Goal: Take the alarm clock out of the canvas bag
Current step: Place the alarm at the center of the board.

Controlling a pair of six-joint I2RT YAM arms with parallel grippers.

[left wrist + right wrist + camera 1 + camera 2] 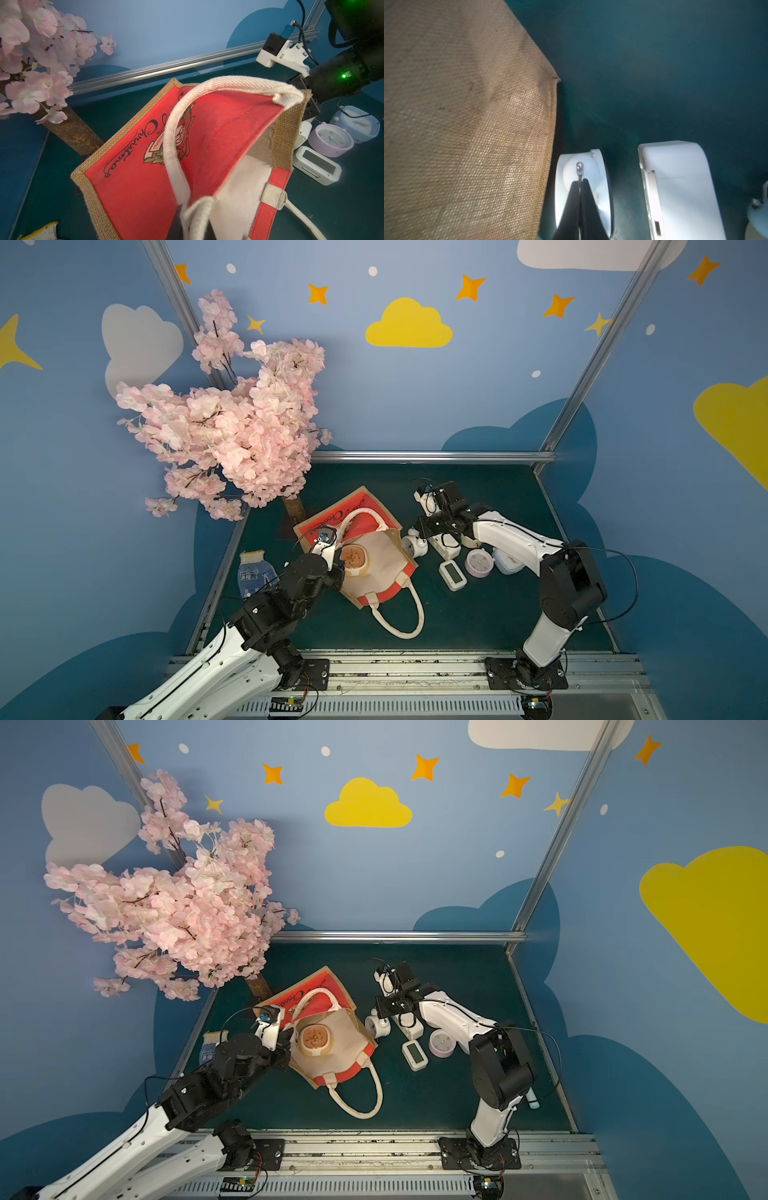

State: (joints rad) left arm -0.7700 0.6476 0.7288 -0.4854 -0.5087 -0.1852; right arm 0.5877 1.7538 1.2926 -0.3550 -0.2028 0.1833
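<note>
Right wrist: right gripper (580, 182) pinching white alarm clock (599, 195) hdl, by canvas bag (467, 124).

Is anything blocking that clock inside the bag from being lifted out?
Nothing visible covers the alarm clock: the mouth of the canvas bag gapes, with the left pincer shut on its handle. The right pincer, though, is outside, shut on a white bell clock, with the bag's burlap side between.

- The left arm (216, 659) reaches in from the near left corner, elbow bent, forearm angled toward the middle.
- The left hand (193, 223) points mostly sideways, fingers pinched closed.
- The right arm (515, 537) rises from its near right base, folds at the elbow and stretches left.
- The right hand (580, 184) hangs at a slant, fingers pressed together.
</note>
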